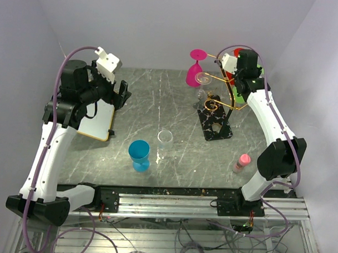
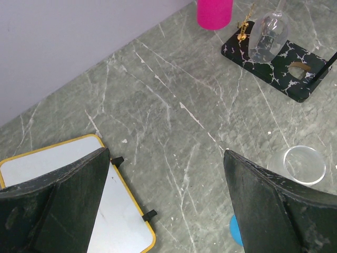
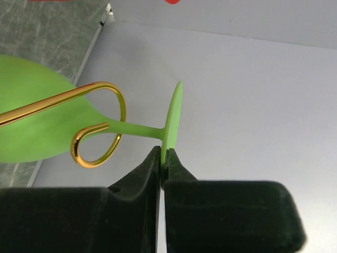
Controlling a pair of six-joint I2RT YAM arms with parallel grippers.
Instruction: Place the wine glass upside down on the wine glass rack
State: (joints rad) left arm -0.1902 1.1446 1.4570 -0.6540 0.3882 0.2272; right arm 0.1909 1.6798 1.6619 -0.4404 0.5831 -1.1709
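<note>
right gripper (image 3: 162, 156): jaws closed together, pinching the rim of the thin foot of the green wine glass (image 3: 42, 134). the glass's stem passes through the curled gold loop (image 3: 122, 110) at the end of one arm of the wine glass rack (image 1: 220, 131). the bowl lies on one side of that loop, the foot and my fingers on the other. stem and wire appear to touch at the loop, but i cannot confirm that the glass rests on it. in the overhead view the right arm covers most of this glass. i cannot tell how it hangs, only that it sits at the rack's far right side, off the base.

left gripper (image 2: 166, 203): jaws spread wide, nothing between them. it is well to the left of the rack, raised above a white board with a yellow border (image 1: 98, 119).

also on the rack: a pink wine glass (image 1: 193, 74) hangs bowl down on the far left arm. a clear wine glass (image 1: 203, 79) hangs just beside it, over the black marbled base.

near side of the rack, on the grey table (image 1: 159, 98): a clear cup (image 1: 165, 138) and a blue goblet (image 1: 139, 154) to its left, both upright. a small pink bottle (image 1: 243, 161) stands to the rack's near right.
</note>
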